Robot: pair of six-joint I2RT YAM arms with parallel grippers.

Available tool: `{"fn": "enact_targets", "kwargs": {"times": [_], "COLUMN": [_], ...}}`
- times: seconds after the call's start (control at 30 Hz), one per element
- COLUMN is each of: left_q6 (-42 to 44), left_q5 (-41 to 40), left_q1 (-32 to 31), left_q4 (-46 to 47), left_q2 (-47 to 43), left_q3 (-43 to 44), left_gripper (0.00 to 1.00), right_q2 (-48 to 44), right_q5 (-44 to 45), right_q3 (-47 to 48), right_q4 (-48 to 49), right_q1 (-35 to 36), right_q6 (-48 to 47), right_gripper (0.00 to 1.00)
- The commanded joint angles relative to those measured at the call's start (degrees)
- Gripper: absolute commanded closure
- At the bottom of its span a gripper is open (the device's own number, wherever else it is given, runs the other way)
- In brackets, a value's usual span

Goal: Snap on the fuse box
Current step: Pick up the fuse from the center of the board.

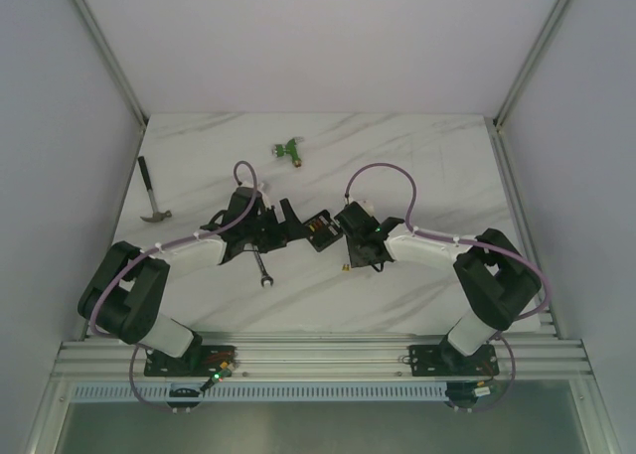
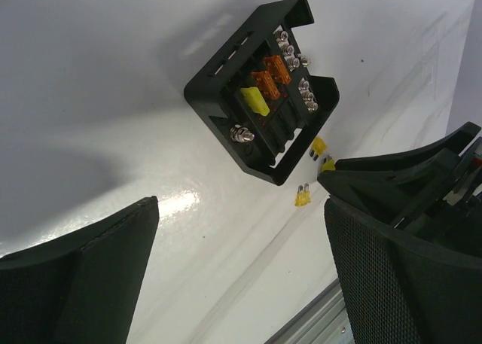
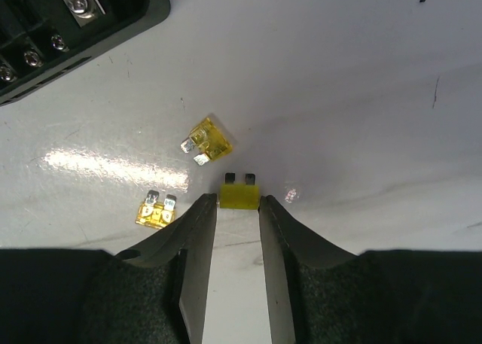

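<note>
Overhead, the fuse box (image 1: 320, 227) is seen lying on the marble surface (image 1: 417, 166) between the two arms; its seated fuses show as small yellow and orange shapes. At the left wrist, the left tool (image 2: 239, 197) is spread wide with nothing held, and the box's seated fuses (image 2: 265, 84), orange and yellow, are made out. At the right wrist, the right tool (image 3: 238, 202) is pinched on a yellow fuse (image 3: 239, 192). Two loose fuses (image 3: 205, 141) lie beside it, and only a corner of the box is caught.

We see a glossy, smooth white table (image 2: 98, 80). The fuse box (image 2: 218, 95) is matt black plastic with shiny metal screws (image 2: 241, 135) and translucent orange fuses (image 2: 271, 74). Each loose yellow fuse (image 3: 205, 141) is translucent plastic with bright metal blades. The left end effector (image 2: 241, 199) has finely textured black pads (image 2: 376, 284).
</note>
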Motion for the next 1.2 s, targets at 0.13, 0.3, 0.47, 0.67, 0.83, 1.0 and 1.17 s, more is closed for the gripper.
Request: {"fn": "enact_targets", "kwargs": {"times": [0.13, 0.3, 0.47, 0.67, 0.83, 1.0, 1.17], "left_q6": [-0.29, -0.21, -0.28, -0.41, -0.28, -2.33, -4.97], "left_q5": [-0.33, -0.25, 0.08, 0.81, 1.48, 6.53, 11.15], "left_q1": [-0.68, -0.73, -0.87, -1.03, -1.42, -1.56, -1.64], "left_q4": [-0.66, -0.62, -0.61, -0.57, 0.33, 5.16, 8.90], "left_q2": [0.53, 0.51, 0.42, -0.74, -2.47, -3.52, -3.76], "left_q3": [1.70, 1.72, 1.76, 1.95, 1.92, 0.79, 0.27], "left_gripper": [0.00, 0.00, 0.00, 0.00, 0.00, 0.01, 0.09], "right_q2": [2.79, 3.67, 3.55, 0.25, -6.61, -11.31, -14.26], "right_q5": [1.15, 0.57, 0.55, 0.59, -1.68, -8.16, -14.37], "right_q3": [-1.28, -1.17, -1.45, -1.82, -1.86, -1.28, -1.26], "right_q4": [-2.51, -2.56, -2.50, -1.72, 0.72, 6.15, 11.86], "right_q1": [-0.46, -0.50, -0.59, -0.30, 0.31, 1.34, 2.39], "right_q6": [-0.14, -0.41, -0.52, -2.40, -5.86, -11.24, -17.36], "right_gripper": [0.62, 0.64, 0.70, 0.75, 0.76, 0.76, 0.76]}}
